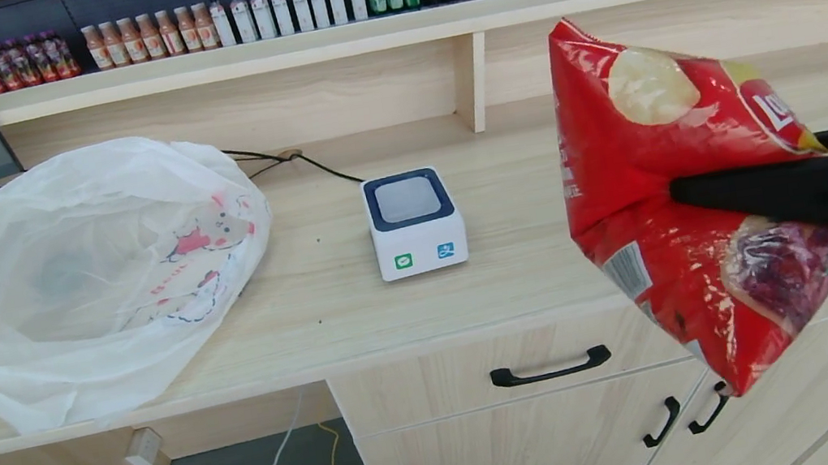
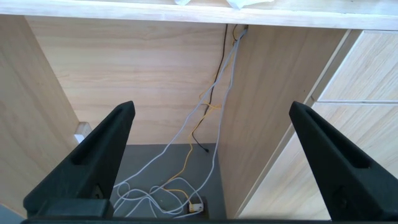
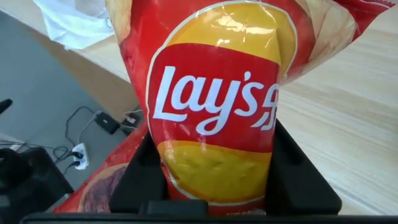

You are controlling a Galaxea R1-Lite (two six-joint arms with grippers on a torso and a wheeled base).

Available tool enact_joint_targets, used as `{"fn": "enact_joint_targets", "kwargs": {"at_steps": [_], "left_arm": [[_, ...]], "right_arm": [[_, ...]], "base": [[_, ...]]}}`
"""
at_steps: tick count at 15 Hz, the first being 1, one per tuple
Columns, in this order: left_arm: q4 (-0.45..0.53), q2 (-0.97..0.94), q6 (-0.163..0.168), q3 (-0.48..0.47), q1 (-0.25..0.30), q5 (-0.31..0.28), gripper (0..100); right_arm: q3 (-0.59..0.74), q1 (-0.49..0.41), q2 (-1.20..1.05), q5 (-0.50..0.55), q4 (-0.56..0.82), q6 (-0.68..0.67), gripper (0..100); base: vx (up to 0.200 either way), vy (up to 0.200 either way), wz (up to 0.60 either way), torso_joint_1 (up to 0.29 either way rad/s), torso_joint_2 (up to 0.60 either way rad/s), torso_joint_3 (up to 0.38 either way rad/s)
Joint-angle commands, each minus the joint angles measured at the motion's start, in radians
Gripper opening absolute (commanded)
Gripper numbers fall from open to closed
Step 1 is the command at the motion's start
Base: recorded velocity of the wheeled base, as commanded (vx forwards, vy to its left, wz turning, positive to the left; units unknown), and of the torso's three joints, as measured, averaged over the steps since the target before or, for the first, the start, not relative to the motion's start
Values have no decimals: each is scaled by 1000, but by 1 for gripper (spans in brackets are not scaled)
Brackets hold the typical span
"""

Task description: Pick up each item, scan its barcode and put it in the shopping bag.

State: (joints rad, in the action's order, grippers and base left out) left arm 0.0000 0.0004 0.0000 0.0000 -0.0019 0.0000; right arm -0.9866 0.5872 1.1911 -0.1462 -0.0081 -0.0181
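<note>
Chip bag (image 1: 619,177), red, hangs in the air in front of the right part of the worktop (image 1: 295,316), out over the drawer fronts and well apart from everything on the surface. Right tool (image 1: 683,194) has it pinched across the middle: one black finger lies over the front face, the other is behind the foil, and the jaws are closed as far as the bag lets them.

Progress, as I judge it:
- pick-up done for this item
- scan not done, since the chips sit to the right of the scanner and not over its window
- bagging not done
- a pale printed patch low on the bag's left side may be the barcode; too small to tell

Largest to smallest after that:
- worktop, pale wood, carries the rest
- shopping bag (image 1: 154,361), white plastic with a cartoon print, slumped at the left end with its mouth gaping up; nothing solid is visible inside, and a faint grey patch on the bottom is unclear
- scanner (image 1: 413,222), small white box with a dark-framed window on top, mid-worktop between the shopping bag and the chips, cable running off behind it
- left tool (image 2: 208,155) hangs below the worktop edge in front of the open cabinet bay, fingers spread wide, holding nothing

Counts:
- chip bag 1
- shopping bag 1
- scanner 1
- tools 2
- items to scan, as far as visible, 1
</note>
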Motion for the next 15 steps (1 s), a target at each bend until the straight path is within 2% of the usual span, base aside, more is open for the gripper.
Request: {"fn": "enact_joint_targets", "kwargs": {"at_steps": [1,2,5,8,11,15], "left_arm": [[0,0,0,0,0,0,100],[0,0,-2,0,0,0,100],[0,0,0,0,0,0,100],[0,0,0,0,0,0,100],[0,0,0,0,0,0,100],[0,0,-2,0,0,0,100]], "right_arm": [[51,0,-36,-32,-29,-17,0],[114,2,-38,-75,-128,-102,0],[200,2,-4,-165,-313,-214,0],[264,23,48,-214,-520,-439,0],[318,25,82,-286,-684,-537,0],[413,25,104,-328,-833,-577,0]], "base": [[0,0,0,0,0,0],[0,0,0,0,0,0],[0,0,0,0,0,0],[0,0,0,0,0,0],[0,0,0,0,0,0],[0,0,0,0,0,0]]}}
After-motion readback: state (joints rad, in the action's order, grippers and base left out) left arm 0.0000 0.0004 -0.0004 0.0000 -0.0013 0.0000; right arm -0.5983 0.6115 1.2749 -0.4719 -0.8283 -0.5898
